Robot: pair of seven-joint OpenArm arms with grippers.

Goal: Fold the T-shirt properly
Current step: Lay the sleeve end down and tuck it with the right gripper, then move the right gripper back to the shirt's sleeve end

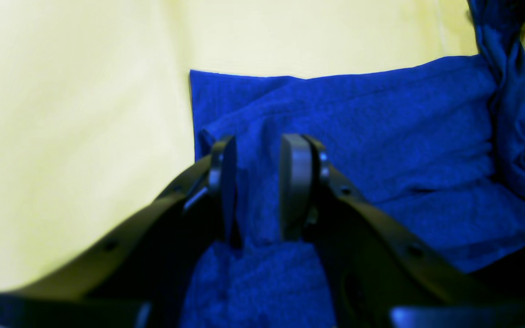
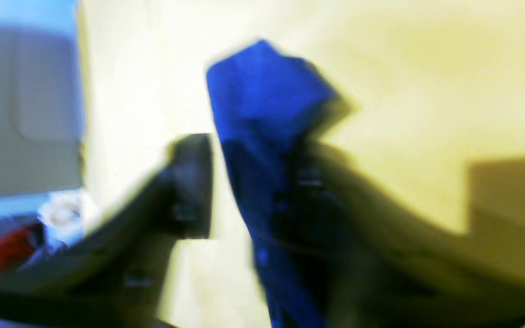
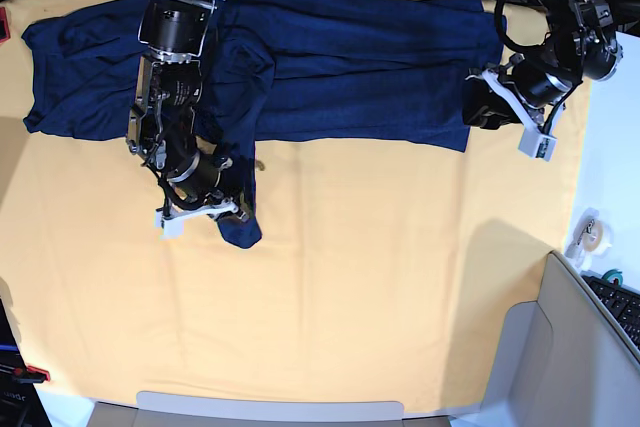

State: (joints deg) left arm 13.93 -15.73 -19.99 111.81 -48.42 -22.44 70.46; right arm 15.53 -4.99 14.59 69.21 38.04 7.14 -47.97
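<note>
Basically, navy T-shirt spread wide across the far side of the yellow-orange table cloth, running nearly from left edge to right edge. Looks thin and plain, no print, faintly heathered up close in the left wrist view, with soft wrinkles bunched around the middle. One sleeve pulled away from the body, trailing toward the near side and ending in a limp tongue of fabric at the right gripper, on the left of the base view.

Seems like a sleeve fold in progress: dragged out like that probably so it can be laid back across the body. In the right wrist view, blurry, but blue cloth lies against one finger while the other finger stands off with table cloth visible in the gap. Can't tell for sure whether that grip is clamped or not.

Over on the right of the scene, left gripper parked at the hem corner, part-closed with nothing between the pads and the cloth well below. Looks idle, likely waiting while the sleeve gets moved.

Off the cloth on the near right: a tape roll and a keyboard corner.
</note>
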